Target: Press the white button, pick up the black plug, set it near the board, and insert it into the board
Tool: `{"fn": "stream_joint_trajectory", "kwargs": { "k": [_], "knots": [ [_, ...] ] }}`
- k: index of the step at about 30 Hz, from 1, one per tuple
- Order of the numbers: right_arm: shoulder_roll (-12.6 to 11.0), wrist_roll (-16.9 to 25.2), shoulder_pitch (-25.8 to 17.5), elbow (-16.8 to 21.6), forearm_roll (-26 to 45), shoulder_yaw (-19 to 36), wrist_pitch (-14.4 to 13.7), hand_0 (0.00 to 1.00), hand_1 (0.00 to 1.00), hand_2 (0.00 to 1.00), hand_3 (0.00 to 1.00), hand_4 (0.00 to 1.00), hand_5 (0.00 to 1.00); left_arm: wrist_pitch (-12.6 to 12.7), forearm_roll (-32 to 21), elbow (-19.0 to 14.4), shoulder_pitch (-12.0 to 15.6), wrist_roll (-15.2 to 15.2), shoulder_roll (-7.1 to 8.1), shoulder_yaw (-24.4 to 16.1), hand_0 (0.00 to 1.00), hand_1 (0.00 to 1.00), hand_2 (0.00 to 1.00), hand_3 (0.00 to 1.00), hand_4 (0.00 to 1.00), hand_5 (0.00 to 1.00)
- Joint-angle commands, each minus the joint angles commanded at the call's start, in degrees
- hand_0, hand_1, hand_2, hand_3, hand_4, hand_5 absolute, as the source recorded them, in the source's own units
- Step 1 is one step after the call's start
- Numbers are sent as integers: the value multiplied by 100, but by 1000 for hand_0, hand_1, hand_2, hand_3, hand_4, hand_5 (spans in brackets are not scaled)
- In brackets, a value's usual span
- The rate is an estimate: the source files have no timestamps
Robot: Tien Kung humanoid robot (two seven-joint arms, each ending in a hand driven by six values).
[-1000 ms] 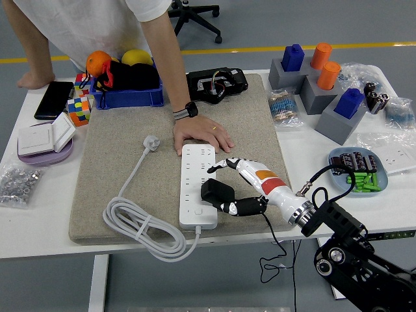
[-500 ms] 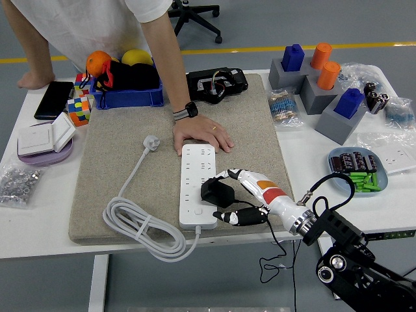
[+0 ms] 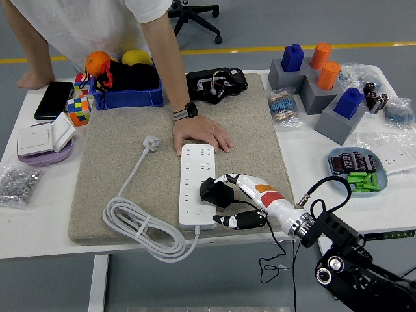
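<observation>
A white power strip (image 3: 197,184) lies lengthwise on the grey felt mat (image 3: 130,149), its small white button (image 3: 199,210) near the close end. My right hand (image 3: 233,198) comes in from the lower right and is partly open, with one finger against the black plug (image 3: 215,192), which sits at the strip's right edge over its lower sockets. The plug's thin black cable (image 3: 276,250) hangs off the table's front edge. A person's hand (image 3: 201,136) rests flat on the mat, touching the strip's far end. My left hand is out of view.
The strip's white cord (image 3: 140,224) coils at the mat's front left, its white plug (image 3: 151,142) further back. A blue bin (image 3: 127,91) with fruit, a Rubik's cube (image 3: 78,110), a phone (image 3: 54,99), a battery tray (image 3: 361,170) and grey blocks (image 3: 322,91) ring the mat.
My right hand has come down slightly; the black plug has barely moved, still over the strip's right edge. The person's hand has stayed put.
</observation>
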Motion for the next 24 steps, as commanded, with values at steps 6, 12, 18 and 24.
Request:
{"fn": "stream_joint_trajectory", "kwargs": {
  "k": [6, 12, 18, 24],
  "knots": [
    [26, 9, 52, 21, 12, -57, 8, 818, 759, 722, 647, 854, 194, 3, 2, 0, -2, 5, 0, 3, 466, 495, 512, 576, 584, 269],
    [60, 2, 131, -31, 22, -125, 18, 817, 757, 715, 647, 853, 195, 1, -5, 0, -15, 7, 9, 12, 466, 496, 512, 576, 584, 272],
    [104, -5, 232, -67, 21, -199, 26, 815, 755, 712, 644, 852, 195, -2, 28, 0, -25, 14, 14, -3, 466, 495, 512, 576, 584, 271],
    [111, -24, 249, -9, 10, -247, 41, 810, 750, 706, 643, 851, 195, 4, 14, 0, -9, 12, 12, 0, 464, 495, 512, 576, 583, 271]
  ]
}}
